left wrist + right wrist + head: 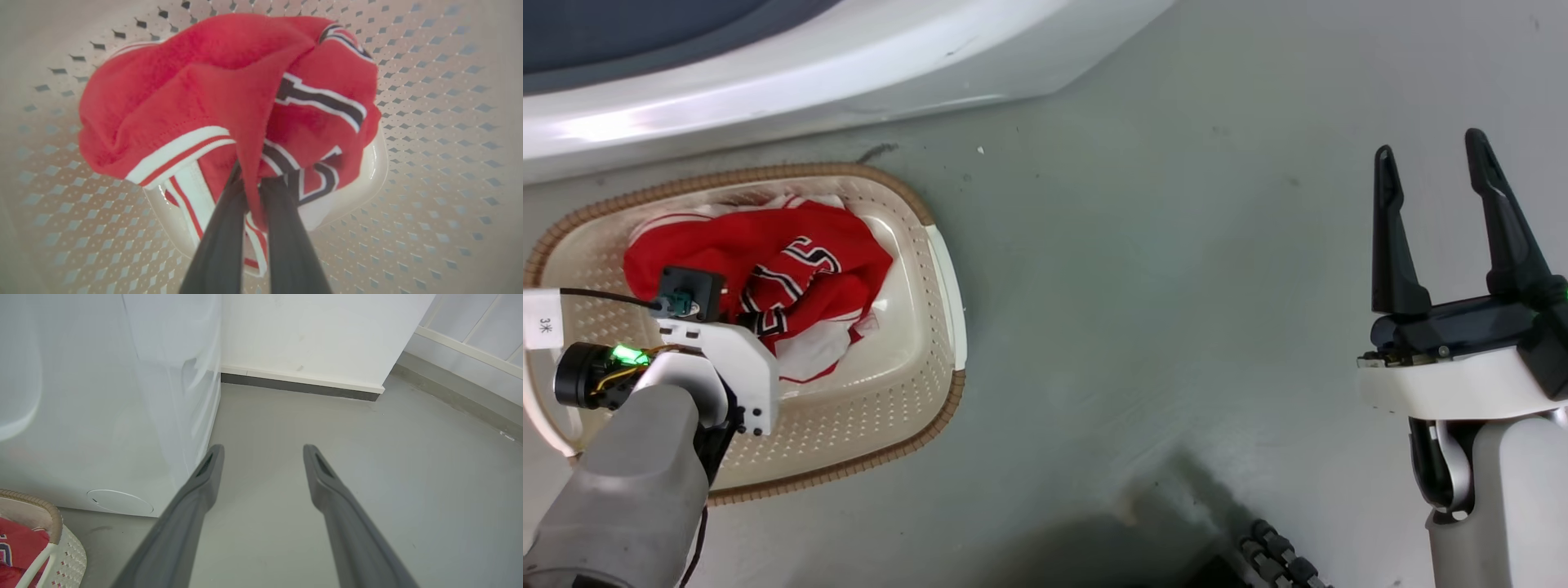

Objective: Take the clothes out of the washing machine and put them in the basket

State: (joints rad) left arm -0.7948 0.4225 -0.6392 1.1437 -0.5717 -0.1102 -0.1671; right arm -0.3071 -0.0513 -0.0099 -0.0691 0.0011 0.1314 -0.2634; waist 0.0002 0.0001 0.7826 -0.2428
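1. The clothes (768, 269) lie heaped inside the basket (949, 286), on the floor just before the washer (768, 82).
2. The left gripper (254, 183) pinches a red fold of the heap. The right gripper (1437, 175) is spread and empty, well apart.
3. The cloth looks light, soft and limp, so it will likely sag. A bunched fold or the striped hem should hold best.
4. Count: 1 basket, 1 washer, 2 grippers, 1 heap. I cannot tell how many garments it holds.
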